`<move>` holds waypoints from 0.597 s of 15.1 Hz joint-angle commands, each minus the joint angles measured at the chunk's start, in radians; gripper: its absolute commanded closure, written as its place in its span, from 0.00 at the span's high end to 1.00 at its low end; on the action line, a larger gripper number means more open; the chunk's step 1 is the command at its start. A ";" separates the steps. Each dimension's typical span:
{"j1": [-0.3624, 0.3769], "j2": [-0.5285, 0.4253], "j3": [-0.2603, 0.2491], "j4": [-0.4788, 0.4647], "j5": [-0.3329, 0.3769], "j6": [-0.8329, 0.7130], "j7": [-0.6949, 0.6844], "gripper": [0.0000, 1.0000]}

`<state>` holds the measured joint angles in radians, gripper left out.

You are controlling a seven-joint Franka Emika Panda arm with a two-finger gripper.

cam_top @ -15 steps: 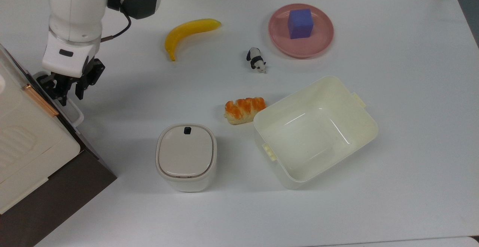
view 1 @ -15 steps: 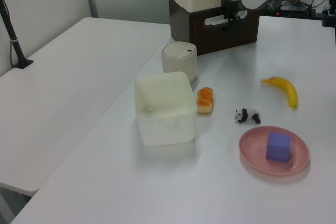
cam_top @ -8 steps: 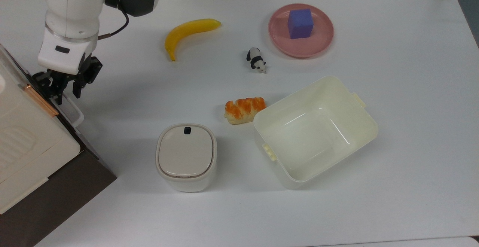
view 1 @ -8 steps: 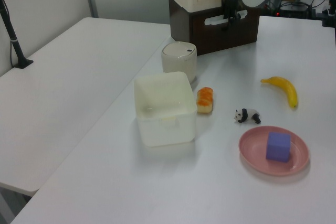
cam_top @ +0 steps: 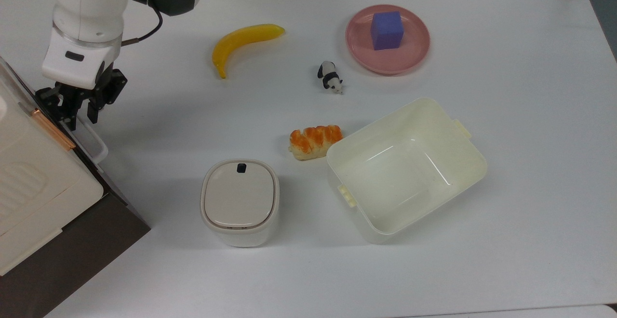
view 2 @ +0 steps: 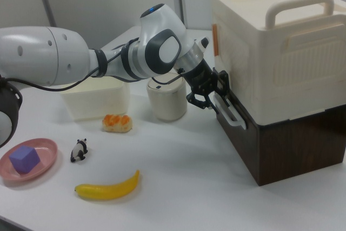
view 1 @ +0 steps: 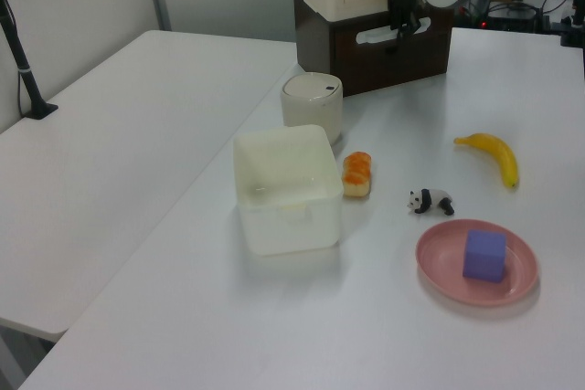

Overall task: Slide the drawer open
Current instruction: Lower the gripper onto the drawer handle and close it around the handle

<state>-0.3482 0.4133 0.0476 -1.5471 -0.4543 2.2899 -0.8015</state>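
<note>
I see the white table [cam_top: 530, 164] spreading across the whole top view. At the lower left of the top view stands a cream case [cam_top: 29, 183] on a dark brown cabinet; in the right view the same case [view 2: 281, 52] takes the upper right. The drawer [view 2: 286, 139] sits under it, at the right view's lower right, its dark front flush with the cabinet, its white loop handle [view 2: 230, 113] sticking out toward the frame's centre. My arm [cam_top: 91, 14] comes in at the top view's upper left. A cream open tub [cam_top: 405, 168] lies right of centre in the top view, and a small white lidded bin [cam_top: 240, 202] below centre.

Along the top of the top view I pick out a pink plate [cam_top: 414, 53] carrying a purple cube [cam_top: 386, 30], and a yellow banana [cam_top: 243, 41] left of it. A bread roll [cam_top: 315, 140] touches the tub's left corner. A toy panda [cam_top: 330, 77] stands between banana and plate.

The gripper [view 2: 212, 97] sits at the upper end of the handle, fingers either side of the loop; I cannot tell whether they are clamping it.
</note>
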 commanded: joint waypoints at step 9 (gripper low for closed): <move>0.003 -0.027 0.000 -0.051 -0.007 0.017 0.010 0.20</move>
<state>-0.3482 0.4128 0.0494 -1.5586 -0.4543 2.2899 -0.8005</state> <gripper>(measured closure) 0.753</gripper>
